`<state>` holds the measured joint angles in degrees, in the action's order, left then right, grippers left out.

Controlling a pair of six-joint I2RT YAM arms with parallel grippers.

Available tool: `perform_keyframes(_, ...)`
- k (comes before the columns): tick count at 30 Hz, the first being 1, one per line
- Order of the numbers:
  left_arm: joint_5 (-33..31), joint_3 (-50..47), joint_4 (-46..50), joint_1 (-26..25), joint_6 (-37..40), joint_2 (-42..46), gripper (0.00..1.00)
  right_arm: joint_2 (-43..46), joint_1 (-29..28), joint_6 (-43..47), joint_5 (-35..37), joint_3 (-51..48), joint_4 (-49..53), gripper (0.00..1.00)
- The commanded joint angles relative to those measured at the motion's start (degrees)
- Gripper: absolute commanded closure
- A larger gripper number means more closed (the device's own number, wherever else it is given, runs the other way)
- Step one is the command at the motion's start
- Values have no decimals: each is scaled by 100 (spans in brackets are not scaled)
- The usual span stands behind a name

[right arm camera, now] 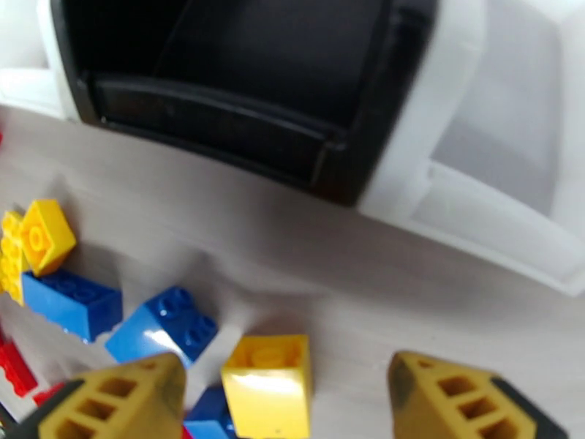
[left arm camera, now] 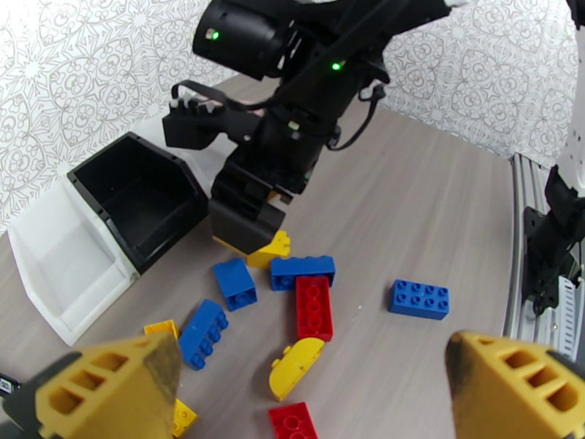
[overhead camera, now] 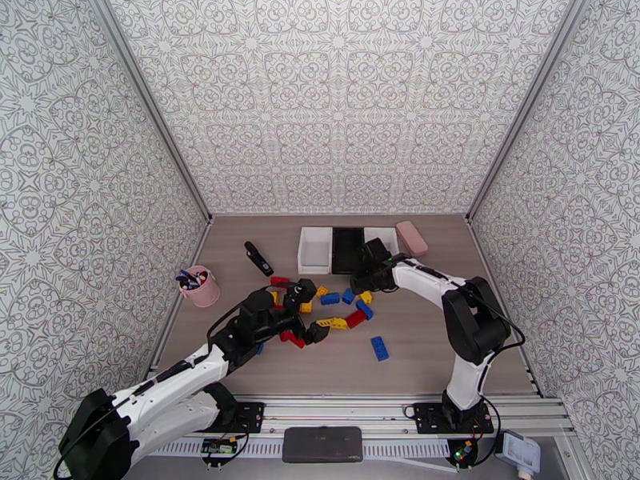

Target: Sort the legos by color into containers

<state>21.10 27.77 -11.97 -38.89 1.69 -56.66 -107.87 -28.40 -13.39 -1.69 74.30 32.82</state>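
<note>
Legos (left arm camera: 314, 305) strewn just ahead of left claw (left arm camera: 307, 393), spread wide, empty. Yellow brick (right arm camera: 267, 374) between parted fingers of right claw (right arm camera: 284, 382), ungripped; black tray (right arm camera: 241, 89) ahead, top cropped.

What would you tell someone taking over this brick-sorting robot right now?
Left hand: open, empty, above the legos.
Right hand: open, straddling a yellow brick near the black tray.
Done: nothing sorted yet; black tray and white trays look empty where visible.
Left: every red, blue and yellow brick lies loose on the table.
</note>
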Motion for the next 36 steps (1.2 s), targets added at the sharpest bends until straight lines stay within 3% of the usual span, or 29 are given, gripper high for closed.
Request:
perform_keyframes(1, 39, 8, 91, -14, 120, 24, 0, -227, -36, 126, -152, 184, 286, 27)
perform_keyframes(9, 104, 49, 96, 0, 200, -57, 0, -294, -33, 125, -172, 131, 230, 40)
perform_keyframes(23, 171, 74, 6, 33, 278, -161, 0, -225, -33, 161, -235, 31, 401, 40)
perform_keyframes(36, 227, 142, -39, 31, 288, -235, 0, 100, -34, -7, 21, 154, 524, 66)
